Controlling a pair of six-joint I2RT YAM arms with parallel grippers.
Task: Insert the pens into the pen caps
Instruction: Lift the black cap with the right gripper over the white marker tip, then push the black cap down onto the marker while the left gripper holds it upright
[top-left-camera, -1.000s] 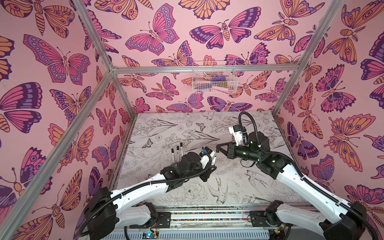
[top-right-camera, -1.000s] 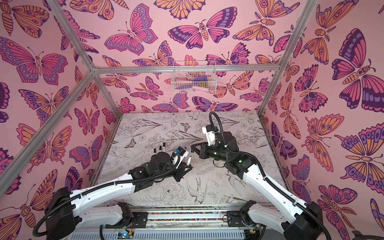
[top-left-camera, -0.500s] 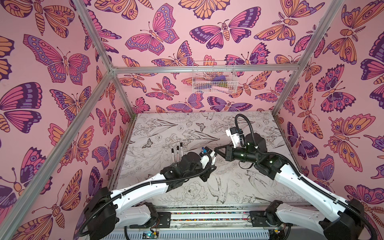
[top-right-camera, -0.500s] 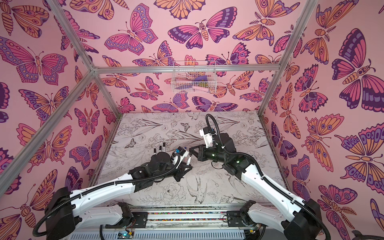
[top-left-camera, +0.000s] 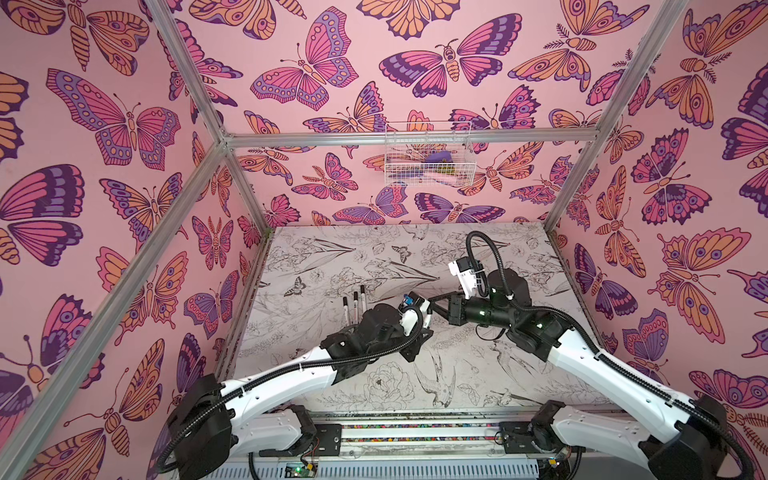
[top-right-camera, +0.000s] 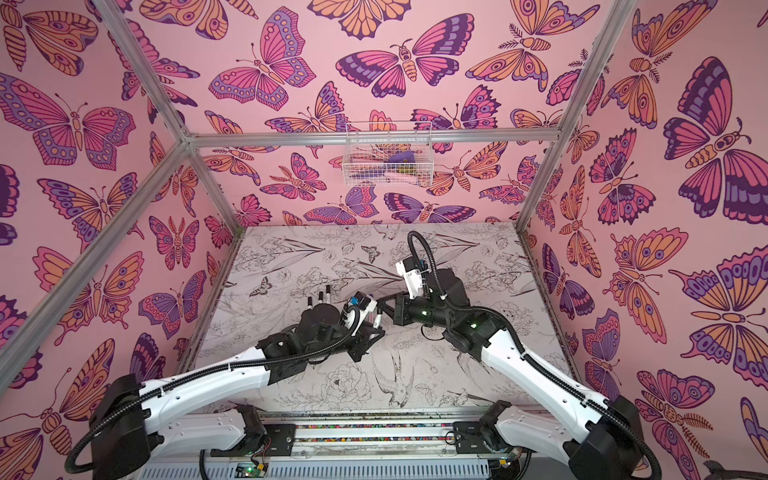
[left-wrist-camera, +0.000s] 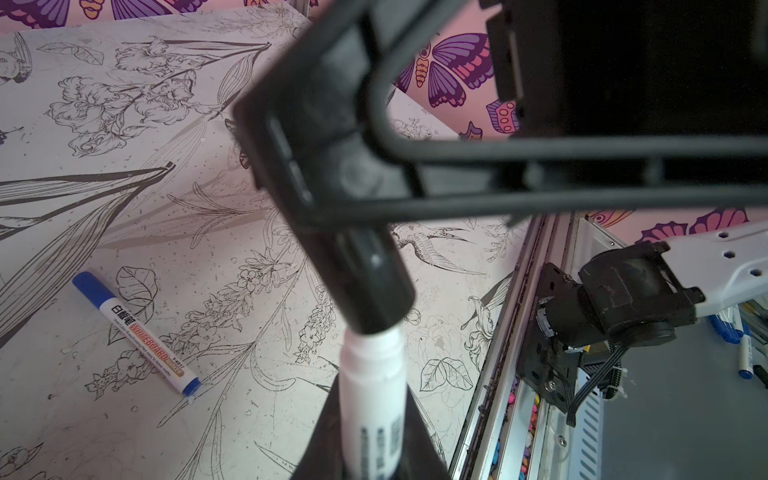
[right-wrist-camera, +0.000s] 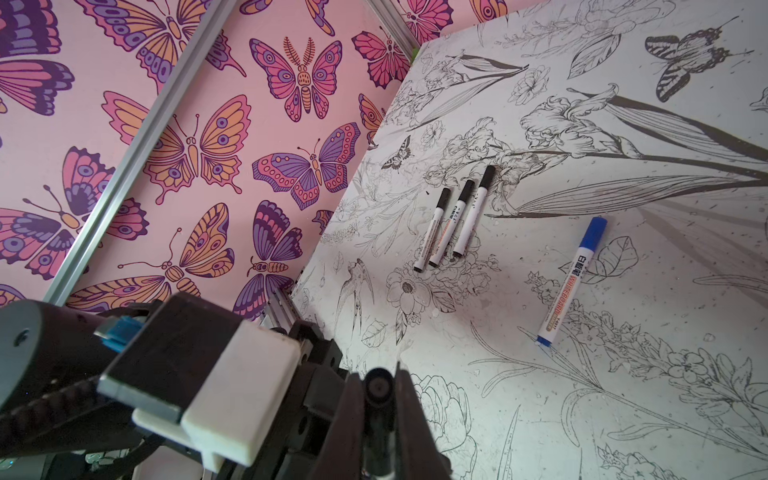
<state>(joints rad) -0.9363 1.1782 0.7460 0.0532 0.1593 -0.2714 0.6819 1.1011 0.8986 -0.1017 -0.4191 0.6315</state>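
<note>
Left wrist view: my left gripper (left-wrist-camera: 370, 419) is clamped narrow around the barrel of a white marker pen (left-wrist-camera: 371, 374). My right gripper (right-wrist-camera: 377, 386) pinches a black cap (left-wrist-camera: 374, 286) that sits over the pen's tip, with the white neck showing just beyond the cap's rim. In both top views my two grippers meet near the middle of the table (top-left-camera: 478, 374), a little below the frame's centre, raised above its flower-printed surface. Three black-capped pens (top-left-camera: 354, 305) lie side by side, close together, left of centre in those frames, only their capped ends in sight there. The right wrist view shows all three whole, and a blue-capped whiteboard pen (right-wrist-camera: 570, 278) lying flat and alone on the table, near them but apart.
</note>
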